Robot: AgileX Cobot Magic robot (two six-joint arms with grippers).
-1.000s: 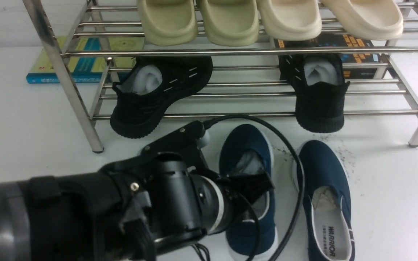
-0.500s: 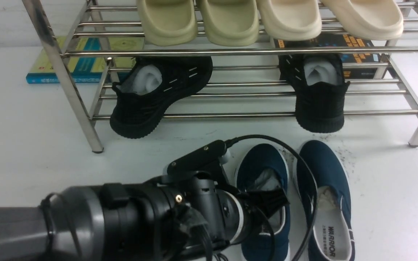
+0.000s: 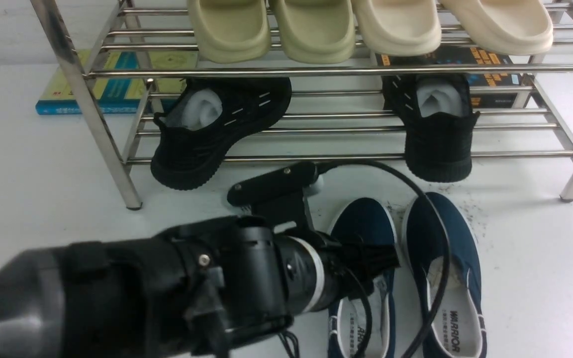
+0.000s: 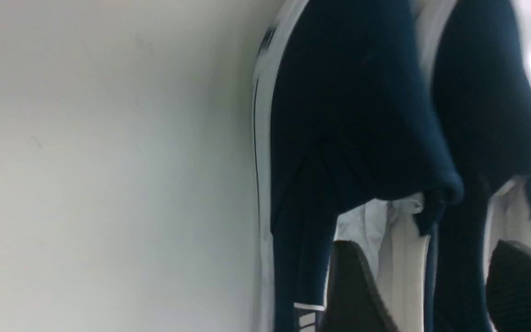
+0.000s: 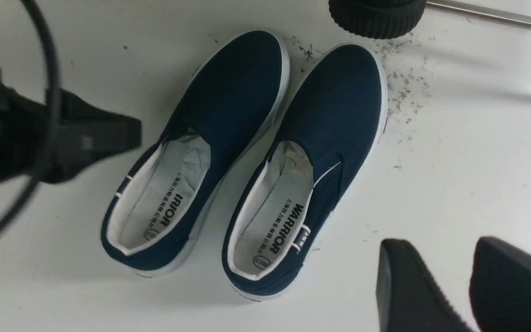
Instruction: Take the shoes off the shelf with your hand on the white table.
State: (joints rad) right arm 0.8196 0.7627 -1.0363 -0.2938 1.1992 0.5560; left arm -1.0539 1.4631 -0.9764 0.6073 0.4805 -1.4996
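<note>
Your left gripper [image 3: 372,258] has let go, fingers [image 4: 353,286] spread, after sliding its shoe [image 3: 363,223] beside its mate [image 3: 443,233] on the table [image 3: 530,278], lower centre of the front view; the right gripper [image 5: 436,258] hangs parted and empty, so the pair seems clear of the shelf [image 3: 346,70].

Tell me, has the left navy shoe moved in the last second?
Yes. The left navy shoe slid right and away from the shelf, now lying close beside the right navy shoe, which stayed put.

- The shoes [image 5: 238,92] beside the black left gripper [image 4: 436,295]: navy-blue, white soles and trim, black "WARRIOR" print on white insoles.
- The table [image 5: 477,161]: white, with dark grey specks [image 5: 404,78] by the toes.
</note>
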